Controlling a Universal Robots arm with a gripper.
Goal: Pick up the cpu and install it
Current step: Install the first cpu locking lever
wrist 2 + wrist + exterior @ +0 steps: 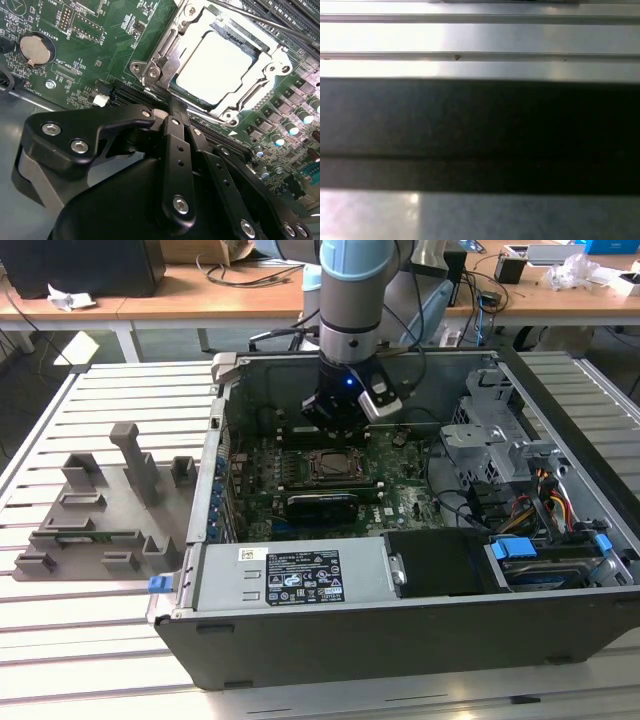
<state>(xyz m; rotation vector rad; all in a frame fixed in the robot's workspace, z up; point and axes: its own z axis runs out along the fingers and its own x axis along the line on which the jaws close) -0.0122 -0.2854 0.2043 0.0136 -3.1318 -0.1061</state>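
The black metal fingers (175,107) are lying pressed together with nothing between them, their tips hanging just beside the near edge of the dark square socket frame with bright metal edges (150,70). The small flat square cpu with its silver-grey metal top (214,67) is sitting inside that frame on the green motherboard (85,45), and whether it is lying fully level is not clear. Judged risks: the closed tips are pointing close to the frame's hinge, so a low sideways move could be catching the frame or its thin metal lever (260,20); a tilted chip could be bending contacts underneath. In the exterior view the gripper (345,415) is working deep inside the open grey computer case (400,630), whose rear wall and silver drive cage (490,430) are narrowing lateral room, leaving free space mainly upward.
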